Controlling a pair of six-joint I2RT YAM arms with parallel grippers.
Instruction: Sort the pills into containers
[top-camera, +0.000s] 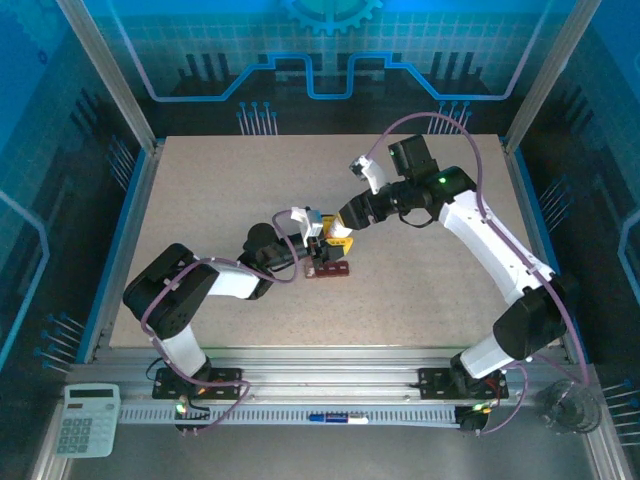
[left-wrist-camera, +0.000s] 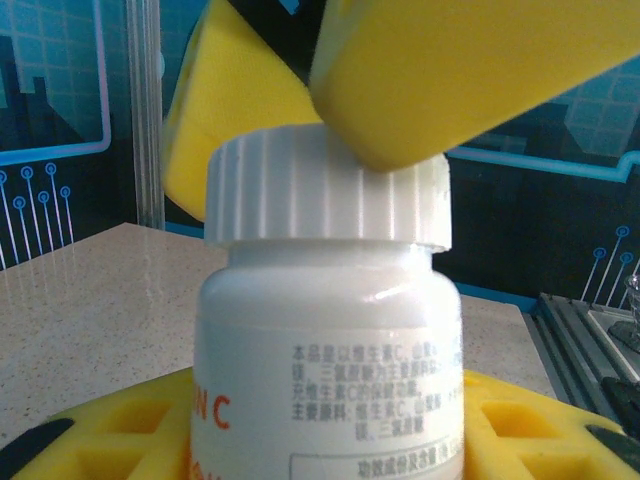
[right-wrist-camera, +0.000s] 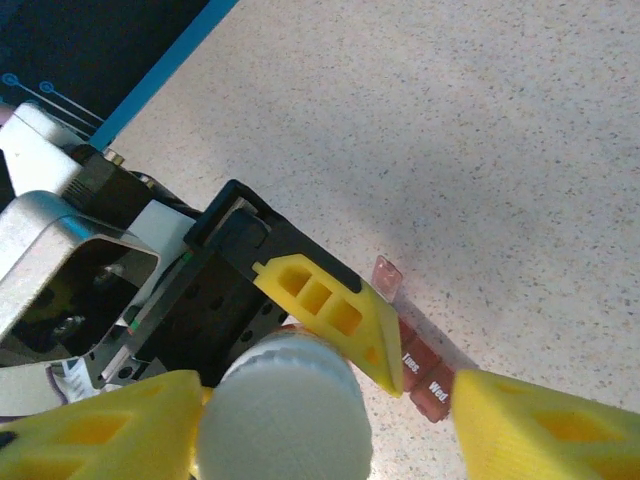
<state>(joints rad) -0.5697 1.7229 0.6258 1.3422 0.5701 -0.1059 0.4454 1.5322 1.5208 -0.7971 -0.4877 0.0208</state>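
A speckled table (top-camera: 430, 300) is walled in blue. The dark red pill box (top-camera: 330, 268) is laid at 6 o'clock of a bottle (left-wrist-camera: 330, 330) held by the left gripper (left-wrist-camera: 320, 440); the right gripper (right-wrist-camera: 320, 420) is spread open.

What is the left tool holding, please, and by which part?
The left tool holds the white bottle by its body, below the cap.

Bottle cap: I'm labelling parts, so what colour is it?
White, ribbed cap; left wrist view shows it best.
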